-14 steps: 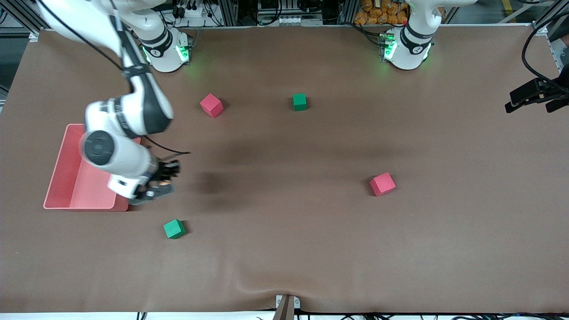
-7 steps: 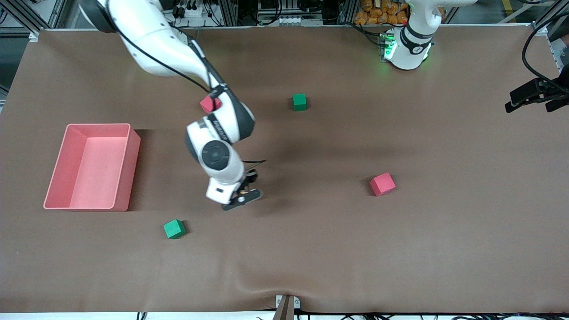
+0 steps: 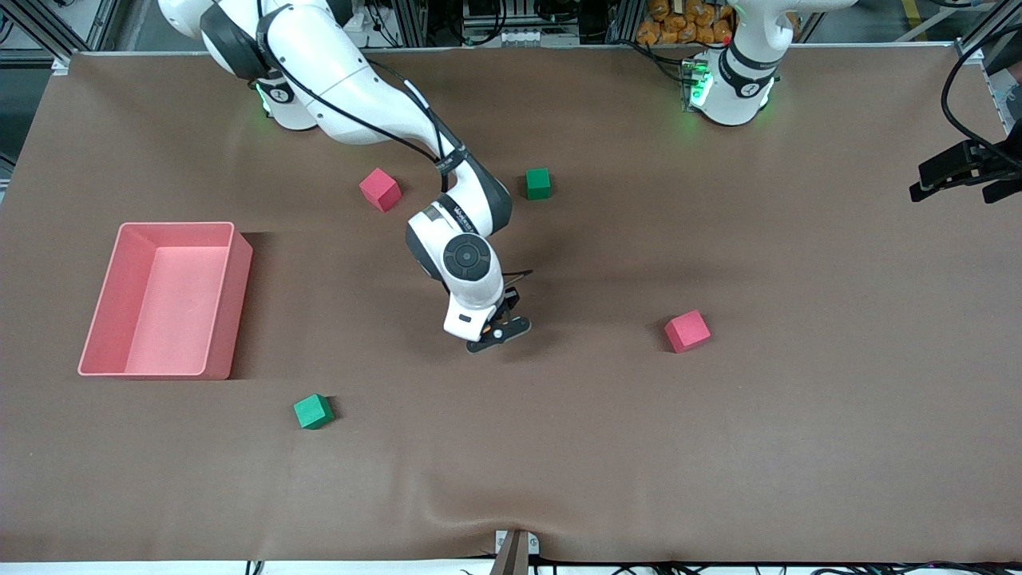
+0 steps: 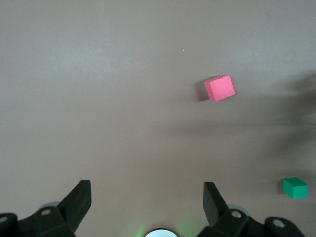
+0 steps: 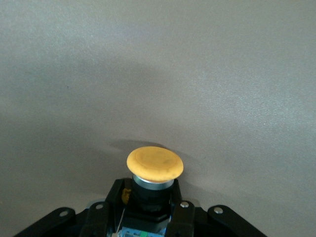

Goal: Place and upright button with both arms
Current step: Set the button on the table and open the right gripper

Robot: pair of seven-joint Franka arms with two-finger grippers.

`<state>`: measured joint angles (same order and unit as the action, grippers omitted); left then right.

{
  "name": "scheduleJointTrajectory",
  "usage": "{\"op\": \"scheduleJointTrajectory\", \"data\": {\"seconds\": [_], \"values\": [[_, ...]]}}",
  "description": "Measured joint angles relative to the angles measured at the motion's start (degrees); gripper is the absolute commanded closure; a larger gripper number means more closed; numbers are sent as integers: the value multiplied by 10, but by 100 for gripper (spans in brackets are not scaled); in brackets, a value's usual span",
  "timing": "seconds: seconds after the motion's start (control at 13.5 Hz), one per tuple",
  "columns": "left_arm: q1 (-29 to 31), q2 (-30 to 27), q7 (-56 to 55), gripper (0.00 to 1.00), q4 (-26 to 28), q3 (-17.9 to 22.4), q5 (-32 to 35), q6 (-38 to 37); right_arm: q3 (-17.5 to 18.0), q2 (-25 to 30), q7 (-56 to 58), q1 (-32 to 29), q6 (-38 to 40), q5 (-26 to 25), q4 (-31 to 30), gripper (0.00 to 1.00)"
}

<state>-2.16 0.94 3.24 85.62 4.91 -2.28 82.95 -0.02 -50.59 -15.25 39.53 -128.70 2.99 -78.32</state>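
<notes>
My right arm reaches from its base to the table's middle, where its gripper (image 3: 499,326) hangs low over the brown cloth. In the right wrist view this gripper (image 5: 150,197) is shut on the button's black body, black fingers (image 5: 114,195) on either side. The button's round orange cap (image 5: 155,164) sticks out past the fingertips, its shadow on the cloth just under it. My left gripper (image 4: 147,197) is open and holds nothing. It waits high above the table, at the right edge of the front view.
A pink bin (image 3: 231,263) stands toward the right arm's end. Two red cubes (image 3: 379,189) (image 3: 687,331) and two green cubes (image 3: 537,183) (image 3: 312,411) lie scattered around. My black gripper (image 3: 962,169) juts in at the left arm's end.
My right arm swung away from beside the pink bin to the middle of the table, carrying the button. The left gripper stayed open and still.
</notes>
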Motion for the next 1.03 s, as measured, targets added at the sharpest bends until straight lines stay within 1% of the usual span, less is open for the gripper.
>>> {"op": "scheduleJointTrajectory", "data": {"seconds": [0.15,0.22,0.3,0.37,0.52,0.74,0.89,1.03], "values": [[0,0,0,0,0,0,0,0,0,-1,-31,3,0,6,1,79],[-1,0,0,0,0,-1,0,0,1,-2,-57,9,0,7,2,64],[-2,0,0,0,0,-1,0,0,1,-4,-83,18,0,7,5,11],[-3,0,0,0,0,-1,0,0,1,-5,-102,27,0,8,6,0],[-7,0,0,0,0,-2,0,0,0,-5,-118,41,-1,8,10,0],[-8,3,0,0,0,-2,-3,0,-4,5,-123,46,-1,8,30,0],[-11,7,0,0,0,-3,-13,0,-24,35,-123,44,33,8,39,0],[-21,13,0,0,0,-5,-26,0,-58,69,-123,43,63,8,40,0]]}}
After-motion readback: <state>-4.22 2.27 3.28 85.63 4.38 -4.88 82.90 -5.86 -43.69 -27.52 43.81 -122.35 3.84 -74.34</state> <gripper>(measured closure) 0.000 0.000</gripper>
